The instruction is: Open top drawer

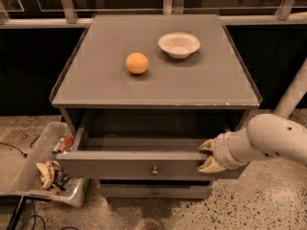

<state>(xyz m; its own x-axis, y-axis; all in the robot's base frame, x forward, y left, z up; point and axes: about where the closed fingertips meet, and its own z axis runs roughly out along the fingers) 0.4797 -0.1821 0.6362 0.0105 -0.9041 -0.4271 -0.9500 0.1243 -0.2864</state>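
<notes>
The wide grey wooden top drawer point(120, 164), with one small round metal knob point(154, 169), stood pulled out toward the near side of the grey cabinet point(96, 85). The two-finger gripper point(209, 155) was at the drawer front's right end. Its tan fingers point(211, 166) were opening at the panel. A round orange fruit point(137, 63) and a white bowl point(179, 44) sat apart on the cabinet top.
</notes>
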